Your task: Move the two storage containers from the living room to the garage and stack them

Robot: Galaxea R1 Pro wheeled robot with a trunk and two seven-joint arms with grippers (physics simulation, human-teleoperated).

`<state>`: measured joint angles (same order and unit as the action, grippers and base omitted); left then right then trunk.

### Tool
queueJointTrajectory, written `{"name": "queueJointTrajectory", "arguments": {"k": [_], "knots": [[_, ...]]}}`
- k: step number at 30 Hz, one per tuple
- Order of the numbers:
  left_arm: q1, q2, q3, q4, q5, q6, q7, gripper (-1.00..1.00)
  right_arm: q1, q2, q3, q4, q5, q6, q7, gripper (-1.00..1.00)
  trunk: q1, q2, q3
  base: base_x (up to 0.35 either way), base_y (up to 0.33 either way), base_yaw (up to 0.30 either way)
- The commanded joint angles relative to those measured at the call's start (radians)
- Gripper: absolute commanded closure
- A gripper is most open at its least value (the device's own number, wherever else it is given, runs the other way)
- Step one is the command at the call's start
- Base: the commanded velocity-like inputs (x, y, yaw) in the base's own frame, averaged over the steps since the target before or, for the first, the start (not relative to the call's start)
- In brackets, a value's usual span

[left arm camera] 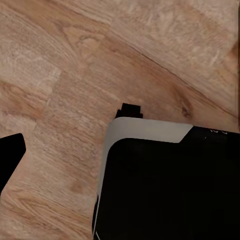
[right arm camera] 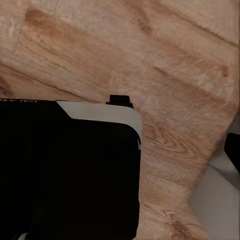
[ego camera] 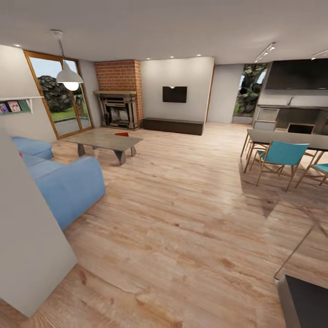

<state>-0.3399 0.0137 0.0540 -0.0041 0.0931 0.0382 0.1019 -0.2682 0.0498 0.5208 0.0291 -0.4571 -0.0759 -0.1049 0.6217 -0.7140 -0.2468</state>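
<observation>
Living room, coffee table (container behind), sofa

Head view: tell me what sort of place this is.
An open-plan living room in a home, running into a dining and kitchen area. A blue sofa faces a low coffee table, a brick fireplace stands beside a wall TV, and the light wood plank floor runs throughout.

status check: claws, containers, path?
Claws: state can't be told, wrist views look down at wood floor. One orange-red container glimpsed on the far side of the coffee table, not yet reached. Blue sofa flanks the route left.
</observation>
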Motion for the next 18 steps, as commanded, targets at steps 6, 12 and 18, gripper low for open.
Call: {"name": "queueJointTrajectory", "arguments": {"k": [6, 12, 18], "knots": [[-0.001, 0.000, 0.004, 0.000, 0.008, 0.003, 0.001, -1.00, -0.001, 0.001, 0.008, 0.003, -0.009, -0.005, -0.001, -1.00, 0.001, -0.001, -0.001, 0.323, 0.000, 0.000], [-0.001, 0.000, 0.004, 0.000, 0.008, 0.003, 0.001, -1.00, -0.001, 0.001, 0.008, 0.003, -0.009, -0.005, -0.001, -1.00, 0.001, -0.001, -0.001, 0.323, 0.000, 0.000], [-0.001, 0.000, 0.004, 0.000, 0.008, 0.003, 0.001, -1.00, -0.002, 0.001, 0.008, 0.003, -0.009, -0.005, -0.001, -1.00, 0.001, -0.001, -0.001, 0.323, 0.000, 0.000]]}}
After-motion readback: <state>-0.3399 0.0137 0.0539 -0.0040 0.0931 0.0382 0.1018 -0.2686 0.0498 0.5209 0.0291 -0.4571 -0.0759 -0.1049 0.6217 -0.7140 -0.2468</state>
